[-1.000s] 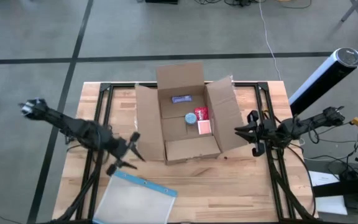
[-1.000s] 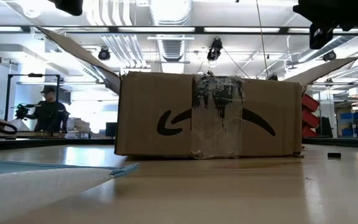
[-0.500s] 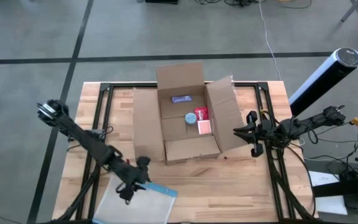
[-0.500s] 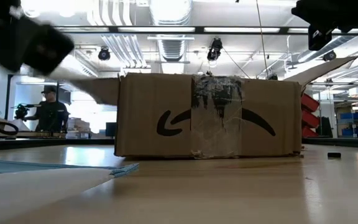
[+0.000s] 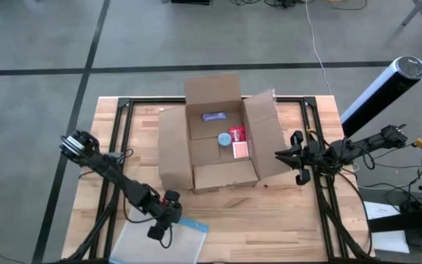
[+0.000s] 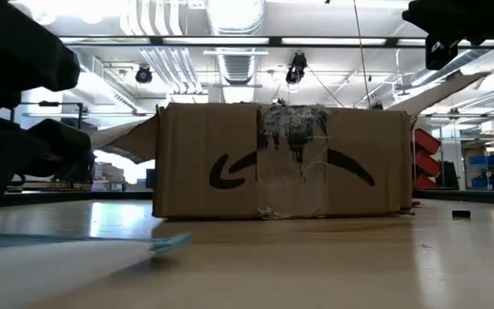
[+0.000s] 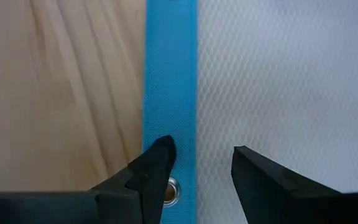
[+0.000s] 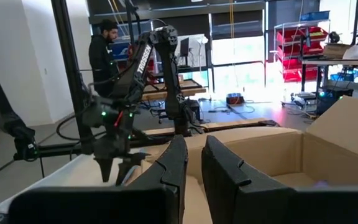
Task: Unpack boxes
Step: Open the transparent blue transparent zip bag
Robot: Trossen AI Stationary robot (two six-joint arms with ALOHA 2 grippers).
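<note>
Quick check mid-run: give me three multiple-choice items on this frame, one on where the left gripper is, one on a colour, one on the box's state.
1. Where is the left gripper?
A. inside the box
B. over the pouch's blue edge
C. off the table

2. What colour is the pouch edge?
A. red
B. green
C. blue

3. What state is the box in?
A. flaps open
B. taped shut
C. crushed flat

Answers:
1 B, the left wrist view shows its open fingers over the blue strip.
2 C, the strip is blue in that view.
3 A, the high view looks in on small items; the right gripper waits by the box's right flap.
</note>
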